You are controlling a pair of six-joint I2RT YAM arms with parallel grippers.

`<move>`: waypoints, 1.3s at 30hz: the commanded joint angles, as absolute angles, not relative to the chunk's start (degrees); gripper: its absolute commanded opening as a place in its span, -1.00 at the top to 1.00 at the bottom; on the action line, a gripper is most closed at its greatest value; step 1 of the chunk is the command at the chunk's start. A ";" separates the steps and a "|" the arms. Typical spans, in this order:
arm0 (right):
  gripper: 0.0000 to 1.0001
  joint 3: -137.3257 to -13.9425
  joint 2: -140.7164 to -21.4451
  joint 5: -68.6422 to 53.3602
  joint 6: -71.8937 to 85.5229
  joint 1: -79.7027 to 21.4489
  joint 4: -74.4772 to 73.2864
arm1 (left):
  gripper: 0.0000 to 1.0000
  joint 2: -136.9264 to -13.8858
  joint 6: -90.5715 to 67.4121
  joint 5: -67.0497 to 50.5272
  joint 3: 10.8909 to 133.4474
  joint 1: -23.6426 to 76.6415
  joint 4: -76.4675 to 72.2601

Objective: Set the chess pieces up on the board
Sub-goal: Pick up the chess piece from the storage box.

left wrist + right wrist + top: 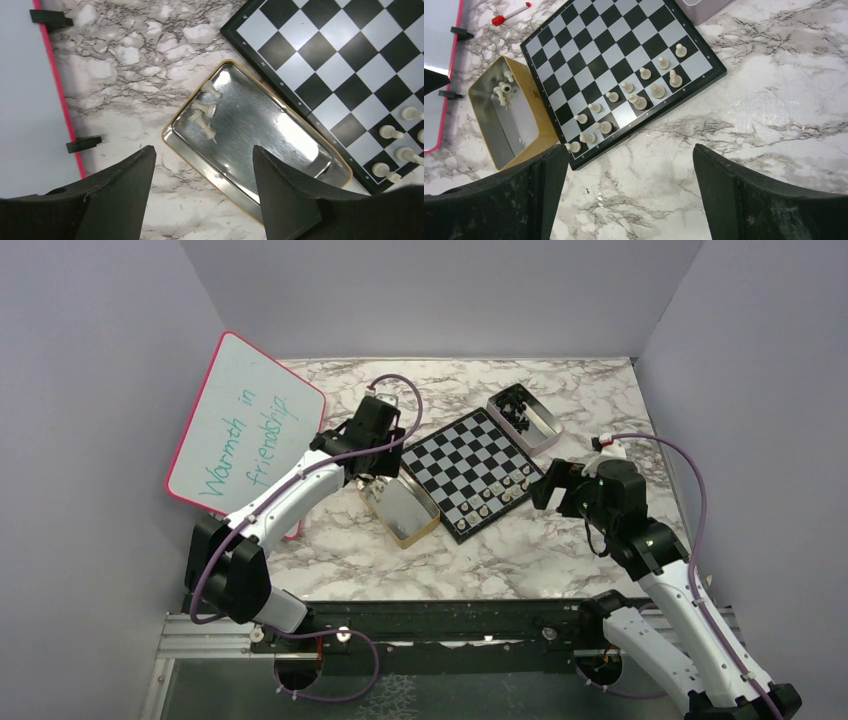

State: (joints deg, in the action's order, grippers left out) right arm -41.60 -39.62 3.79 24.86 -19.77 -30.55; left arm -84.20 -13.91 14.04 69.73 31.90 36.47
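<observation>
The left jaws stand spread and empty above a gold-rimmed tin (260, 125), where a few pale chess pieces (205, 112) lie in one corner. The right jaws, likewise spread and holding nothing, hover over the marble bench (774, 100) just off the board (624, 45). Standing pale pieces (639, 101) partly fill the two rows along the board's edge nearest those jaws. Black pieces (515, 408) lie in a second tin (550, 426) at the board's far corner.

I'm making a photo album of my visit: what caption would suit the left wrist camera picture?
Open left gripper above a metal tin holding a few white chess pieces, beside the chessboard.
</observation>
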 commanded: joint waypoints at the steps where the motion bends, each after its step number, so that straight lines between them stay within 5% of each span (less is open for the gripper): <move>1: -1.00 -42.11 -39.81 3.03 23.21 -19.51 -30.97 | -0.47 -82.20 -12.32 15.13 67.37 29.42 35.84; 6: -1.00 -42.54 -40.13 0.29 24.73 -19.52 -29.02 | -0.42 -83.40 -11.94 15.01 66.27 27.67 35.34; 14: -0.97 -38.81 -38.23 -2.75 25.89 -19.51 -24.24 | 0.20 -86.20 -10.48 12.33 64.46 26.98 33.11; 39: -0.93 -40.25 -40.56 -4.94 24.76 -19.52 -21.72 | 0.42 -91.69 -19.74 9.82 65.81 27.38 31.54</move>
